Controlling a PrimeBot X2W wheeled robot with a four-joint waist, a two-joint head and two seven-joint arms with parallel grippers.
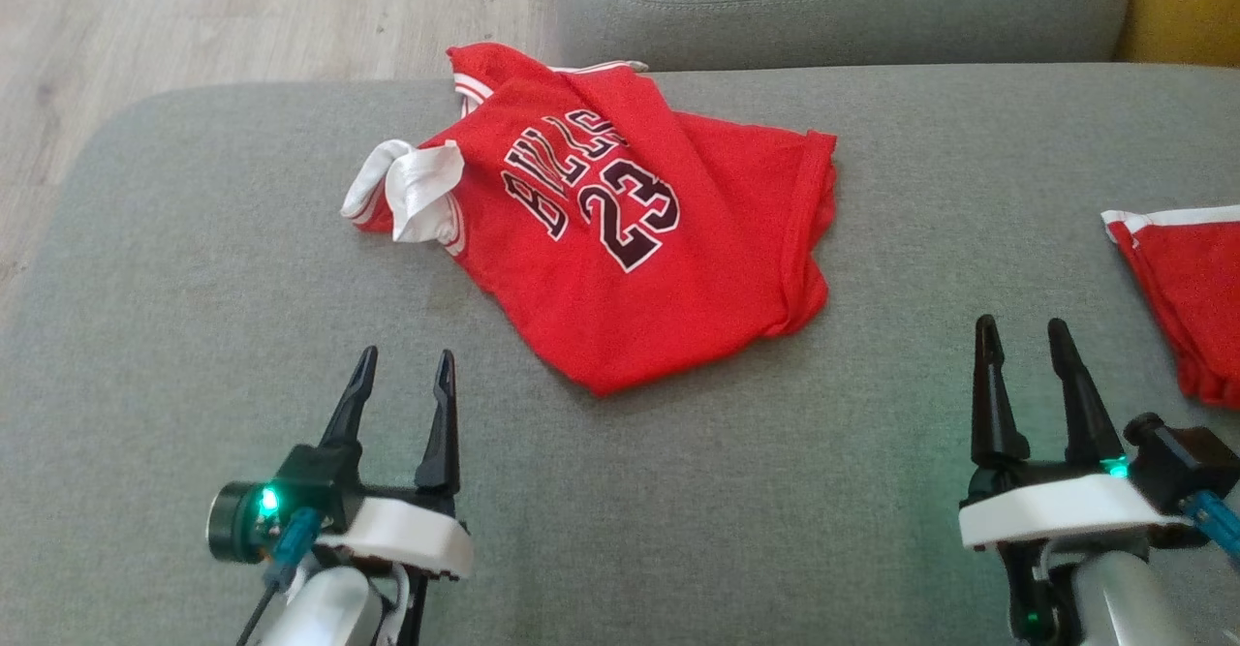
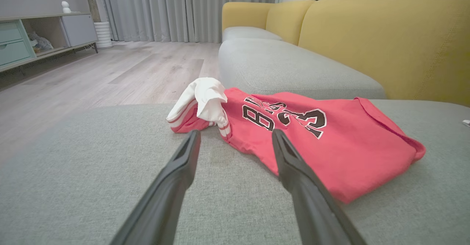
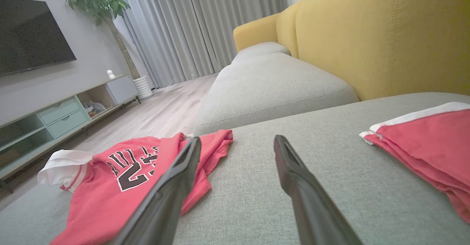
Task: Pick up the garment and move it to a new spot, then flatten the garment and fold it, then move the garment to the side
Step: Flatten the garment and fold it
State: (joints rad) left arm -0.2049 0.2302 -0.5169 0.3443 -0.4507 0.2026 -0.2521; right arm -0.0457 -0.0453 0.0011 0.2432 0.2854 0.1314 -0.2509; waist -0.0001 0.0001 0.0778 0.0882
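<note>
Left gripper [image 2: 235,133], fingers spread and empty, over grey seat cushion [image 2: 91,171]; crumpled red jersey [image 2: 330,157] just beyond the tips, white trim [image 2: 205,94] bunched at its left end; yellow backrest [image 2: 385,43] behind, wooden floor [image 2: 110,72] at left.

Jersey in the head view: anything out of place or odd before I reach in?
No damage shows, but the red jersey lies crumpled and askew on the grey cushion: doubled over itself, its lettering slanted, a white-trimmed part bunched up at its left end. A second red garment lies apart at the right edge.

Red jersey [image 1: 620,239] with black lettering, white trim, on grey cushion [image 1: 194,336].
</note>
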